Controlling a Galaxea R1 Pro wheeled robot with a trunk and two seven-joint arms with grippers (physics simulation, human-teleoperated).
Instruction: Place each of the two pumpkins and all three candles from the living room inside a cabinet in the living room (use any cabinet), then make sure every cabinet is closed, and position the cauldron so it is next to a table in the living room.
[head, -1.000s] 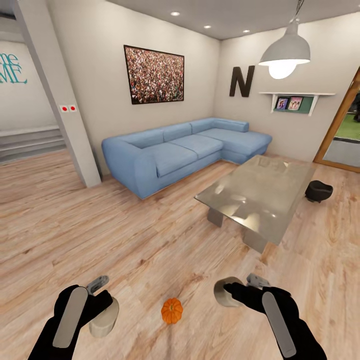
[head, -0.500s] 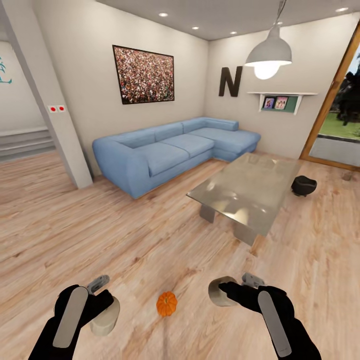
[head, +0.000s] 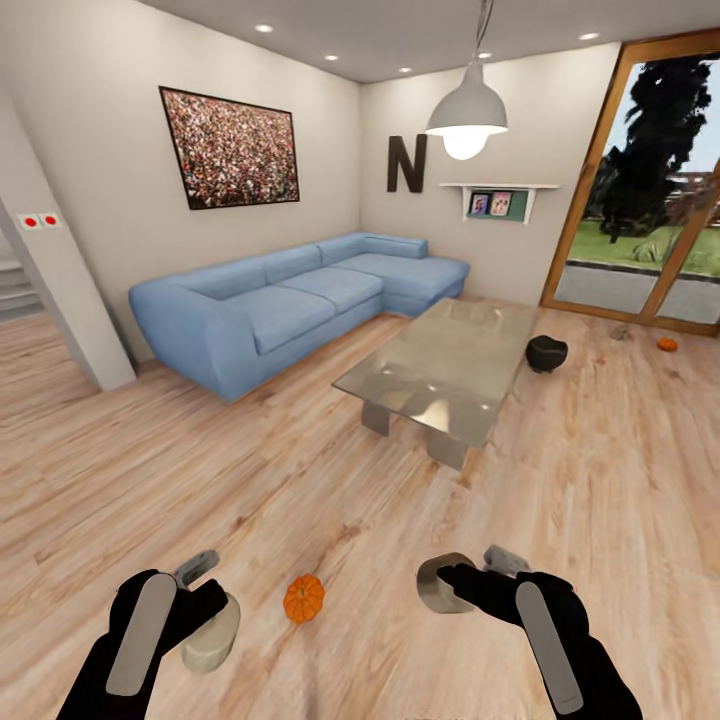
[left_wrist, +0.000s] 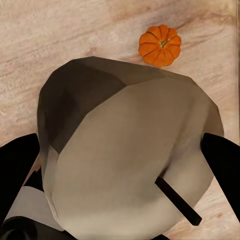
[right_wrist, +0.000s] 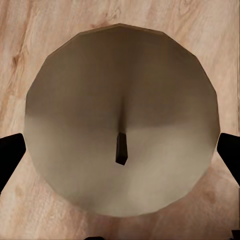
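Head: left fingers (head: 205, 600) clamp a candle (head: 212, 638), right fingers (head: 462, 578) clamp another candle (head: 440, 583). Pumpkin (head: 304, 598) on floor between them. Cauldron (head: 546, 352) beside the glass coffee table (head: 440, 365); second pumpkin (head: 667, 344) near the glass door.
Left wrist: candle (left_wrist: 125, 155) held, pumpkin (left_wrist: 160, 45) beyond.
Right wrist: candle (right_wrist: 122, 117) held over floor.

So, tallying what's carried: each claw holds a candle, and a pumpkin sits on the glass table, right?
Not quite. The pumpkin lies on the wood floor between the claws, not on the table, as the head view shows. The left claw and right claw do each hold a candle.
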